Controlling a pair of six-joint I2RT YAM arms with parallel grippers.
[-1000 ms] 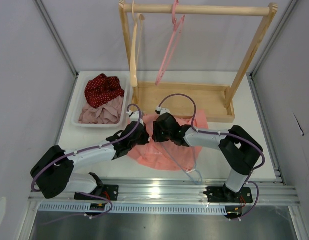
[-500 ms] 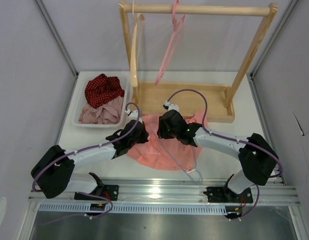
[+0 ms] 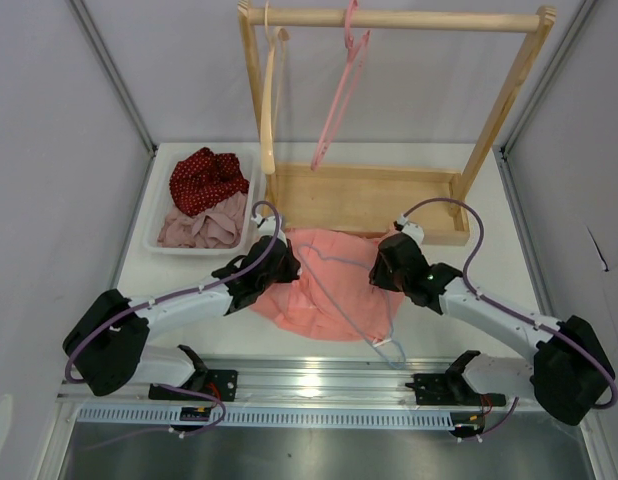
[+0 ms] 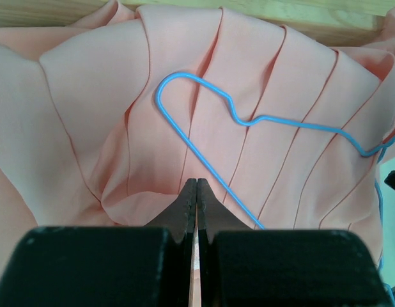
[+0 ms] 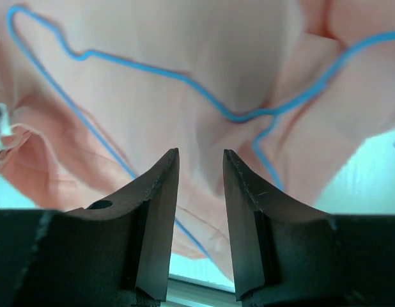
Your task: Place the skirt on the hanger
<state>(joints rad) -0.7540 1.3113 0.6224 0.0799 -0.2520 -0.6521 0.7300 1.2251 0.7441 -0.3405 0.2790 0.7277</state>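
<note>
The salmon-pink pleated skirt (image 3: 324,290) lies spread on the white table in front of the wooden rack. The thin pale blue hanger (image 3: 334,292) lies flat on top of it, its hook toward the right. My left gripper (image 3: 281,262) is at the skirt's (image 4: 261,70) upper left edge, shut on a fold of the fabric; the hanger (image 4: 248,121) wire runs just past its tips (image 4: 196,182). My right gripper (image 3: 381,268) hovers over the skirt's (image 5: 185,38) right side, jaws open with nothing between them (image 5: 201,152), the hanger (image 5: 236,118) wire just ahead.
A white tray (image 3: 154,215) at back left holds a red dotted cloth (image 3: 204,178) and a mauve cloth (image 3: 201,228). The wooden rack (image 3: 364,200) behind the skirt carries a pink hanger (image 3: 339,95) and a wooden hanger (image 3: 269,100). A metal rail (image 3: 319,375) runs along the near edge.
My right gripper has moved right, away from the left one. The left gripper has stayed put.
</note>
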